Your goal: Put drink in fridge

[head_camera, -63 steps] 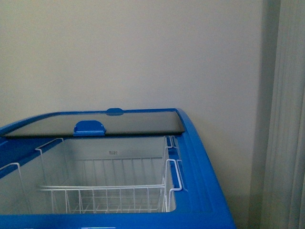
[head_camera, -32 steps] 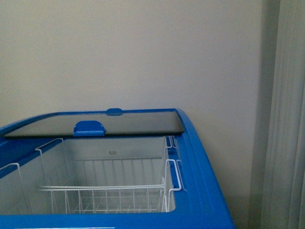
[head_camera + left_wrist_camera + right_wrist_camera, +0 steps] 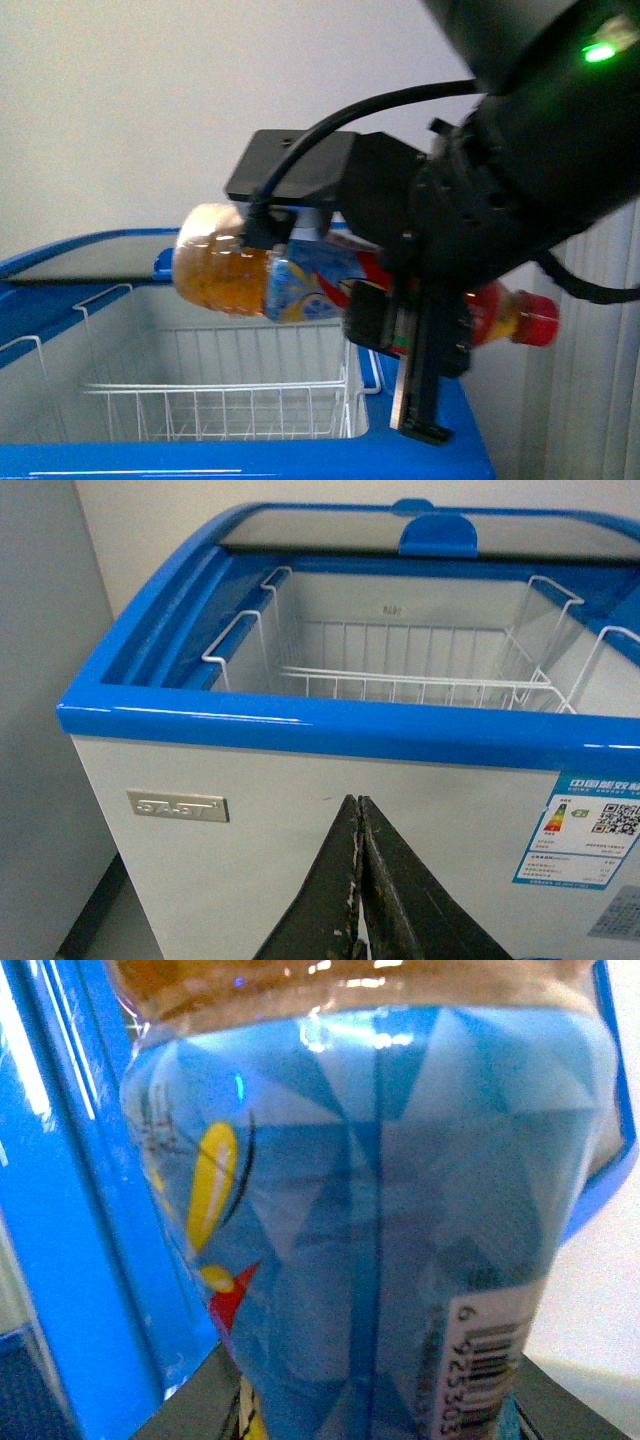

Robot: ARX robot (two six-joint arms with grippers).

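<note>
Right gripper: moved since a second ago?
Yes. Absent from the front view earlier, the right gripper has swung in holding the bottle, above the fridge's right rim.

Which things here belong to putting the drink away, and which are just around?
Job in hand: drink bottle, held sideways in the right claw; fridge, its lid open; wire basket inside.
Just around: left claw, shut and empty; energy label; curtain; wall.

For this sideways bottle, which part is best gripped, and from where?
The labelled mid-body, from above, where the right gripper holds it: the bottle lies horizontal, red cap rightward, and that straight section probably seats better than the tapered neck.
</note>
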